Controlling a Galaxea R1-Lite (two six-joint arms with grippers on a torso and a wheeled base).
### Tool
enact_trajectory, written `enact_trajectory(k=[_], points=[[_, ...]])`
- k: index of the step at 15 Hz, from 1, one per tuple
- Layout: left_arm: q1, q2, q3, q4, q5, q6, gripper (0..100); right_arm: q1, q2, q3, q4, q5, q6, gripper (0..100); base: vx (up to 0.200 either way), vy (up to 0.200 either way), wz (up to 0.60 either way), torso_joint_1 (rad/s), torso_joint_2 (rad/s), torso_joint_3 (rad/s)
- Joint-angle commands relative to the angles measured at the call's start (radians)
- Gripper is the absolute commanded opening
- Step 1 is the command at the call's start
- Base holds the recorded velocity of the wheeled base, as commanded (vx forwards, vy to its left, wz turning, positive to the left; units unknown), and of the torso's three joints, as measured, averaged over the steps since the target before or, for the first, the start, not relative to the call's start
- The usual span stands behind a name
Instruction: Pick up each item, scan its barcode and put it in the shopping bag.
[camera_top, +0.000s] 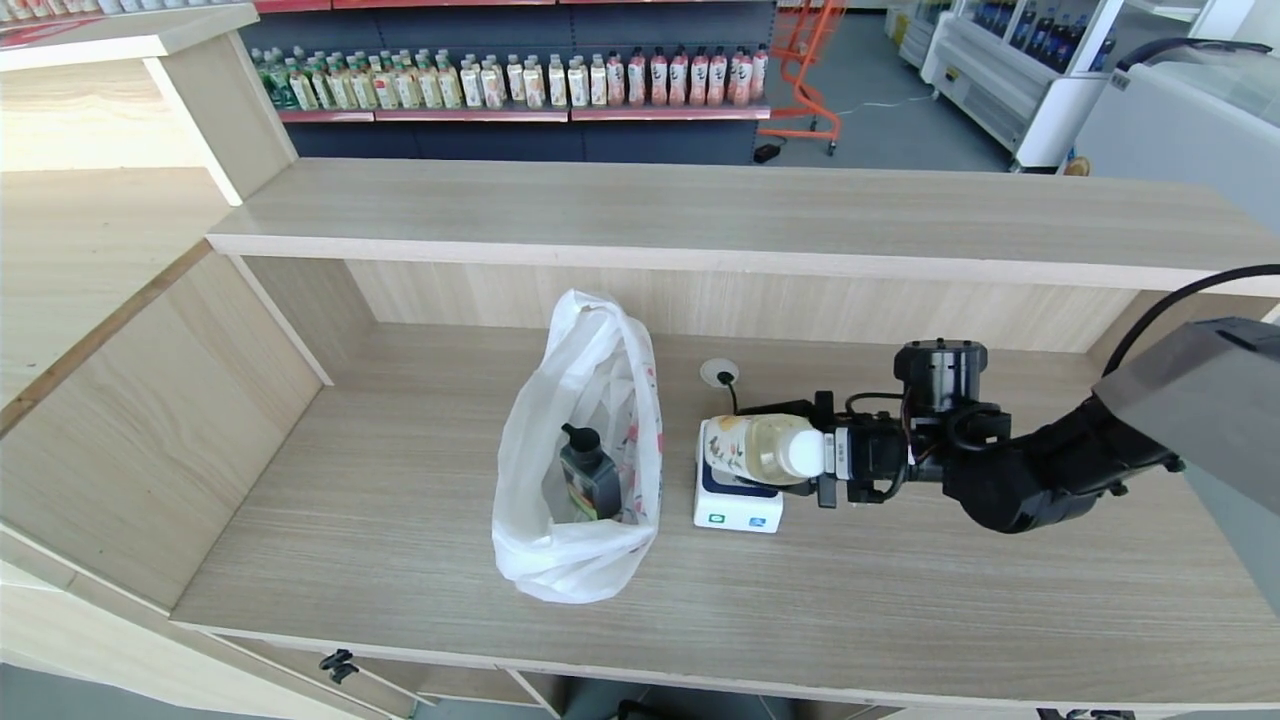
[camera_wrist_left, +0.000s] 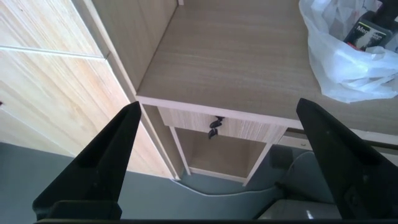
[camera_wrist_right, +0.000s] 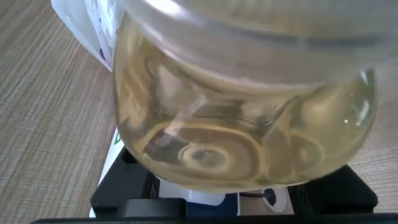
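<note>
Pale-yellow drink bottle (camera_top: 760, 448) lay sideways in the right gripper (camera_top: 815, 455), whose fingers were closed around its body. The bottle's body hung over the top of the white scanner (camera_top: 738, 508); whether the two touched could not be told. From the right wrist, the bottle's (camera_wrist_right: 242, 112) cap and shoulder end sat right up close, with desk (camera_wrist_right: 37, 124) grain behind it.

The scanner stood around the middle of the wooden desk (camera_top: 900, 600). A black cord ran from it to a round cable grommet (camera_top: 719, 373) nearer the back edge.

The white plastic shopping bag (camera_top: 575, 450) stood just beside the scanner on its left, mouth open. A dark bottle (camera_top: 590, 475) with a black pump top stood upright inside it.

The left gripper (camera_wrist_left: 217, 162) hung off the desk's front edge toward the left corner, higher than the top, with its fingers (camera_wrist_left: 93, 168) spread wide and nothing between them. That wrist view caught the bag (camera_wrist_left: 348, 62) at the desk's front, plus a drawer (camera_wrist_left: 249, 127) under the front edge with a key (camera_wrist_left: 214, 126) in its lock.

Shelves of drinks (camera_top: 510, 80) lined the wall behind the desk.
</note>
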Motion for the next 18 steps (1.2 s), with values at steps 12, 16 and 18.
enact_trajectory(k=[12, 16, 18], points=[[0.0, 0.0, 0.0, 0.0, 0.0, 0.0, 100, -0.136, -0.357, 0.108, 0.006, -0.083, 0.807, 0, 0.0, 0.0, 0.0, 0.0, 0.0, 0.0], [0.0, 0.0, 0.0, 0.0, 0.0, 0.0, 100, 0.022, -0.339, 0.11, -0.002, -0.307, 1.14, 0, 0.0, 0.0, 0.0, 0.0, 0.0, 0.0], [0.0, 0.0, 0.0, 0.0, 0.0, 0.0, 100, 0.108, -0.271, 0.033, -0.002, -0.4, 1.252, 0, 0.0, 0.0, 0.0, 0.0, 0.0, 0.0]])
